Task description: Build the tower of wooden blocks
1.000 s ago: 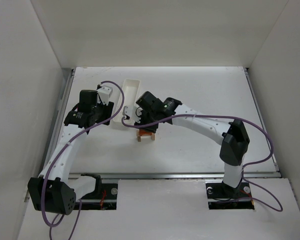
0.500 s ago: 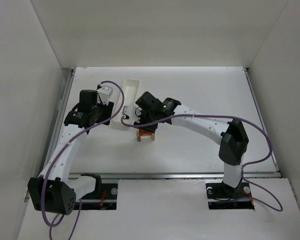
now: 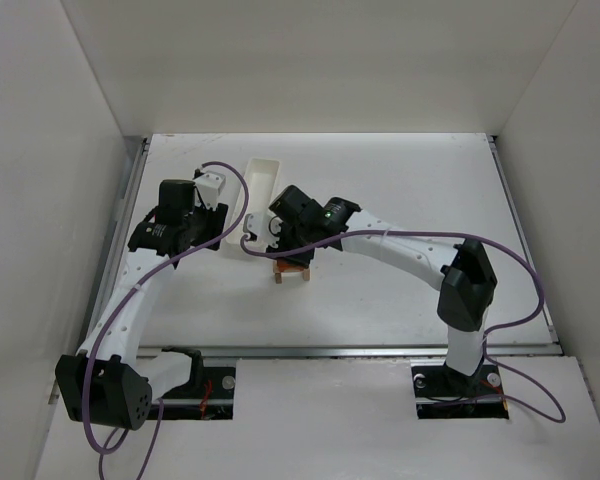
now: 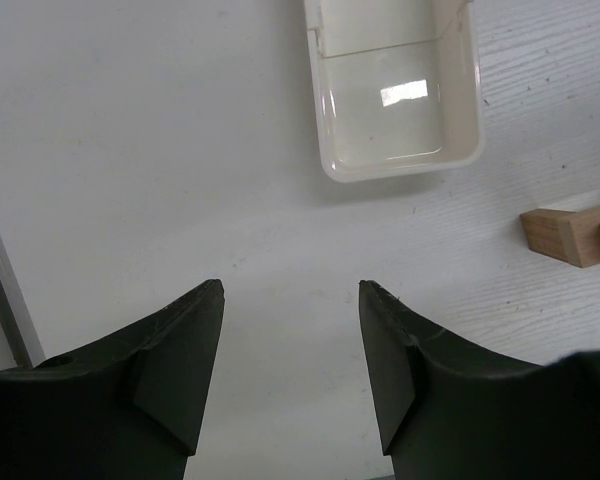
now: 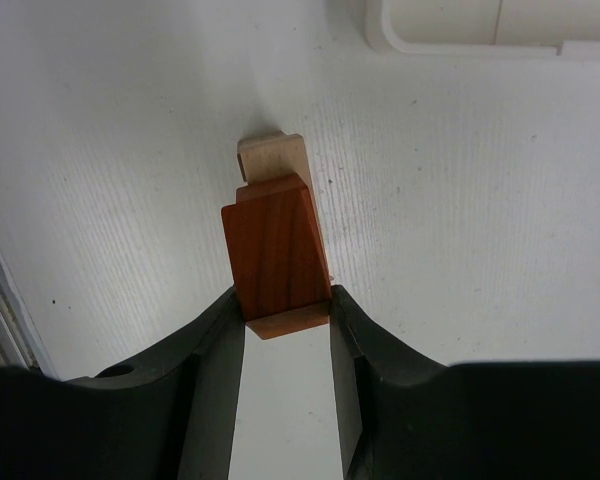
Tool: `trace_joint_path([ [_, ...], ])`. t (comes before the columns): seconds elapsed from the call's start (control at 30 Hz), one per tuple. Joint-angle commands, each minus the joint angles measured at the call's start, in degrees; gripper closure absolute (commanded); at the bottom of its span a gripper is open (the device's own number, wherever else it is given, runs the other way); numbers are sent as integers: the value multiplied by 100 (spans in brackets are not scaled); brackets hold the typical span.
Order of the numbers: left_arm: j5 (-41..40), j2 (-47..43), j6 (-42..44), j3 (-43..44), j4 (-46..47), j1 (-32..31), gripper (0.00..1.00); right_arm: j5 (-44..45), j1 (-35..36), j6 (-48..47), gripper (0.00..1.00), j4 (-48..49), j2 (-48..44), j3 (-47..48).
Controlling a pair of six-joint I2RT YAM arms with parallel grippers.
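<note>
The wood block tower (image 3: pixel 289 271) stands mid-table as a small tan arch. My right gripper (image 3: pixel 294 256) hangs right over it and hides most of it in the top view. In the right wrist view my right gripper (image 5: pixel 287 302) is shut on the near end of the orange-red roof piece (image 5: pixel 277 245), which lies over a tan block (image 5: pixel 270 157). My left gripper (image 3: pixel 212 222) is left of the tower, beside the tray. In the left wrist view the left gripper (image 4: pixel 290 290) is open and empty above bare table, with a tan block (image 4: pixel 560 232) at the right edge.
A long white tray (image 3: pixel 253 200) lies just behind and left of the tower, between the two grippers; its near end (image 4: pixel 328 150) looks empty, and its rim (image 5: pixel 460 45) shows at the top of the right wrist view. White walls enclose the table on three sides.
My right gripper has shifted slightly left over the arch with the roof piece in it. The left arm has not moved.
</note>
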Motion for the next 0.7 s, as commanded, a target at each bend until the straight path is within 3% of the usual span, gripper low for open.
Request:
trace_joint_path([
  [0.0,88,-156,-32,-40,208,36,46,57,50,67,100,183,3,9],
  [0.67,141,-156,-32,-40,208,36,46,172,50,67,100,51,3,-53],
])
